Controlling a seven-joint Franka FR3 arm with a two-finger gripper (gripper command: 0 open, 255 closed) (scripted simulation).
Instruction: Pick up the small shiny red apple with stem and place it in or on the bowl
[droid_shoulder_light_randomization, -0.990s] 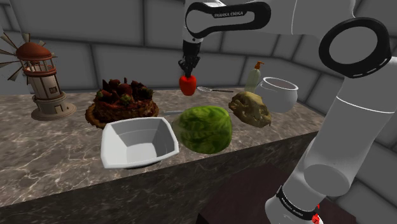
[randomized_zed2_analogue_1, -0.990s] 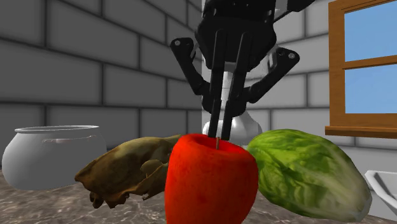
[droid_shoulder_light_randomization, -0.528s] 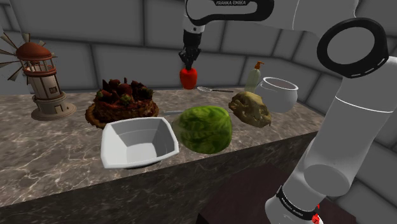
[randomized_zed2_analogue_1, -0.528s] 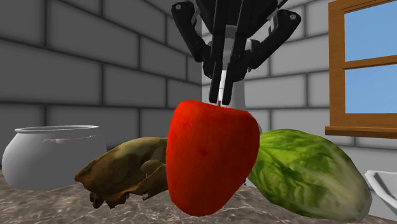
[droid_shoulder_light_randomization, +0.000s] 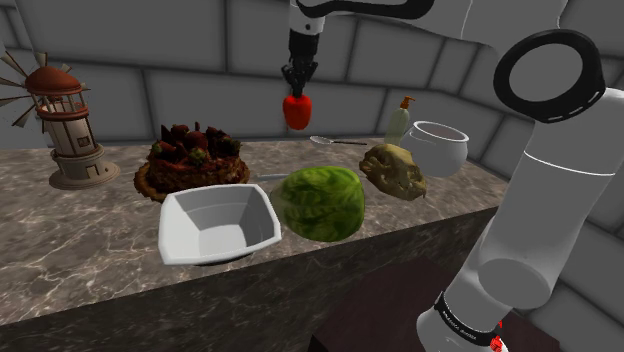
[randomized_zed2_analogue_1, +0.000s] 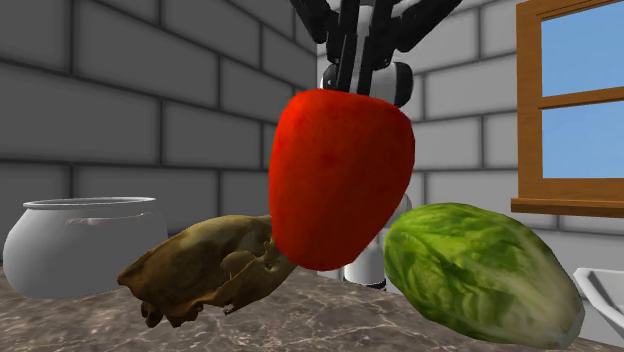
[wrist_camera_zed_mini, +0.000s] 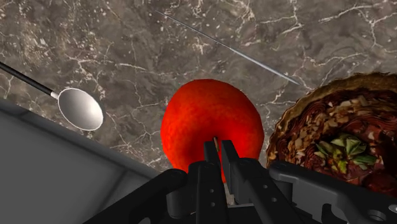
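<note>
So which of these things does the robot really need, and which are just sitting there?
Needed: red apple, held by the gripper; white square bowl.

Just sitting there: windmill model, chocolate tart, lettuce, brown lumpy thing, spoon, bottle, round white pot.

The wall (droid_shoulder_light_randomization: 100, 40) behind my work surface is built of large grey blocks with dark joints. The counter (droid_shoulder_light_randomization: 60, 240) in front of me is dark brown marble with pale veins, and its front face lies in shadow. In the second exterior view a window (randomized_zed2_analogue_1: 585, 60) sits in the wall at the right, set in a thick wooden frame (randomized_zed2_analogue_1: 528, 110), with plain blue showing through its panes. The light is soft and even.
</note>
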